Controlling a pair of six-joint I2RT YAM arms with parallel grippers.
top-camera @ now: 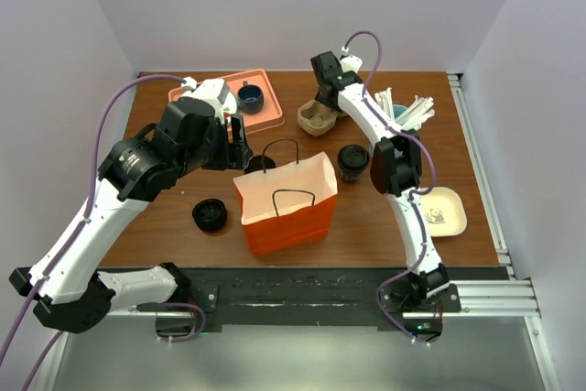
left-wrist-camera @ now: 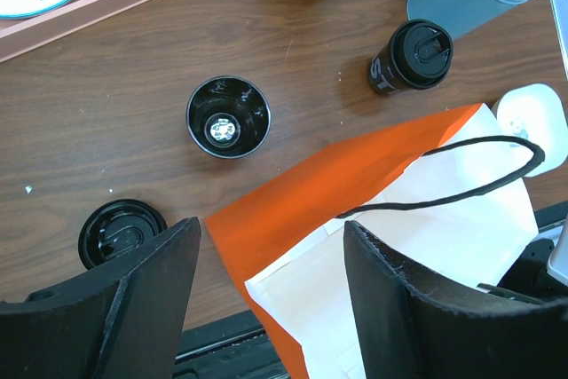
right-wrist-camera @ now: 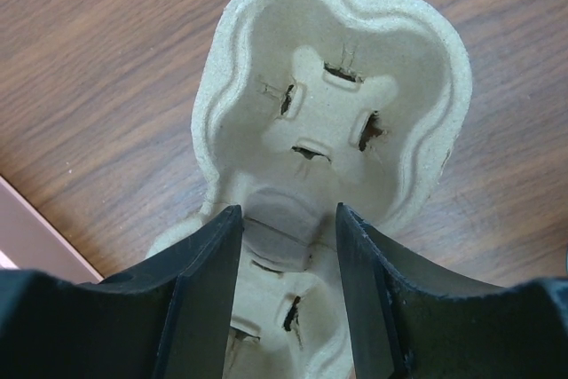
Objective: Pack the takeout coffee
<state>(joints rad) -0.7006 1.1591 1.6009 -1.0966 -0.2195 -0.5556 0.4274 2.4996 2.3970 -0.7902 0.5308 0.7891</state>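
The takeout coffee (top-camera: 353, 161) (left-wrist-camera: 413, 55), a dark cup with a black sip lid, stands right of the orange paper bag (top-camera: 286, 203) (left-wrist-camera: 355, 184). My left gripper (top-camera: 236, 142) (left-wrist-camera: 271, 281) hangs open above the bag's upper left corner, and the bag's edge shows between its fingers without being pinched. My right gripper (top-camera: 328, 98) (right-wrist-camera: 286, 264) is open at the far side of the table, its fingers either side of the centre post of a pulp cup carrier (top-camera: 319, 117) (right-wrist-camera: 337, 95). Neither gripper holds the coffee.
A lidless dark cup (left-wrist-camera: 227, 117) stands behind the bag and a loose black lid (top-camera: 210, 215) (left-wrist-camera: 120, 232) lies left of it. A pink tray (top-camera: 270, 116) holds a blue cup (top-camera: 250, 96). Straws (top-camera: 407, 109) lie at the back right, with a pale plate (top-camera: 442, 211) nearer.
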